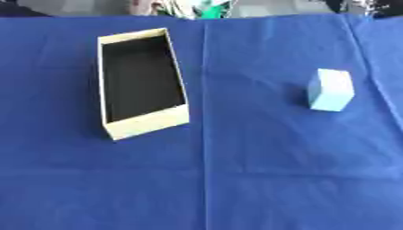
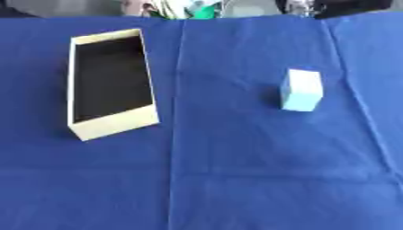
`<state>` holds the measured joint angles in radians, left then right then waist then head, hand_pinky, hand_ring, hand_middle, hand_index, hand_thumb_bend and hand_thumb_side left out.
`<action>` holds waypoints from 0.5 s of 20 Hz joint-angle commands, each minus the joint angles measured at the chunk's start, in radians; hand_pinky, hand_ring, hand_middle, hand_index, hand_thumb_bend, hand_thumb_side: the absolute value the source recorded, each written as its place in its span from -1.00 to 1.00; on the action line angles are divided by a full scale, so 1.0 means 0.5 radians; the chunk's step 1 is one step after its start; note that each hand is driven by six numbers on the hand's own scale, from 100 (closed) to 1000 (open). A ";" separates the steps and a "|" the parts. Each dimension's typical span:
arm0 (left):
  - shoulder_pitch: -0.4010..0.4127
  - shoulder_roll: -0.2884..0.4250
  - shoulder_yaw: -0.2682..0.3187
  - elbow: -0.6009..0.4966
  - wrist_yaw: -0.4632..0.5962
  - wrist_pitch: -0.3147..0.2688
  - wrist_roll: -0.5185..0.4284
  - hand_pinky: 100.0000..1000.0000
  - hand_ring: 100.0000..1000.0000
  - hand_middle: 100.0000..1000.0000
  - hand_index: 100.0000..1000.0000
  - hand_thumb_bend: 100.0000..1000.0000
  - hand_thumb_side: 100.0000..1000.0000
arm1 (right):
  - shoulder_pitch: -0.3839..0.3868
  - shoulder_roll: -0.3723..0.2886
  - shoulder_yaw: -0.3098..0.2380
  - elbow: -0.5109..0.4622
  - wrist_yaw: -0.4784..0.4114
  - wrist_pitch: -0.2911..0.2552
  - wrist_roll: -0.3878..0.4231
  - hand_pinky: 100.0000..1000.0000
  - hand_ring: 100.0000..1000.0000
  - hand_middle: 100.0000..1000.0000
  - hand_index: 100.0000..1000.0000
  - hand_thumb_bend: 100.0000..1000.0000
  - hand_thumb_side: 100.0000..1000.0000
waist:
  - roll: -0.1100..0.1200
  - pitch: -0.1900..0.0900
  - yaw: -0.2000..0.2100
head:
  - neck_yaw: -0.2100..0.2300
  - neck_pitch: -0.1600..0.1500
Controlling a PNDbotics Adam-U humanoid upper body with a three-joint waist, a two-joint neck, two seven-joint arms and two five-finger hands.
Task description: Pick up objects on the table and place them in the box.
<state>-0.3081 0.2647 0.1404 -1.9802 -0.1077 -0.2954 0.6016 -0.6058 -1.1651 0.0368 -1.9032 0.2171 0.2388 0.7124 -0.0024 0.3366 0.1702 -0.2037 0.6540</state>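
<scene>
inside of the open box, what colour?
Black, inside the open rectangular box with pale cream walls. It shows best in the left eye view.

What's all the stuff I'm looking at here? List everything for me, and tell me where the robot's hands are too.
box: one, cream walls with a dark inside, open top, nothing visible in it, on the left of the table.
light blue block: one, pale blue, standing on the cloth at the right, apart from the box.
tablecloth: one, deep blue, creased, covering the whole table.
clutter: blurred, partly green and white shapes beyond the far edge; I cannot tell what they are.
robot's hands: neither the left nor the right shows in either view.
</scene>
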 commanded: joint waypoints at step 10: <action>-0.009 0.024 0.016 -0.040 -0.004 0.001 0.004 -0.16 0.39 0.16 0.41 -1.00 0.32 | 0.014 -0.032 -0.022 -0.033 0.037 0.013 0.018 0.50 0.65 0.60 0.71 -1.00 0.89 | -0.006 -0.047 0.002 | 0.087 0.083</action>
<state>-0.3079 0.2642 0.1404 -1.9802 -0.1077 -0.2955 0.6016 -0.5915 -1.1580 0.0378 -1.9036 0.2281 0.2448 0.7201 -0.0024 0.3366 0.1709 -0.1677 0.6824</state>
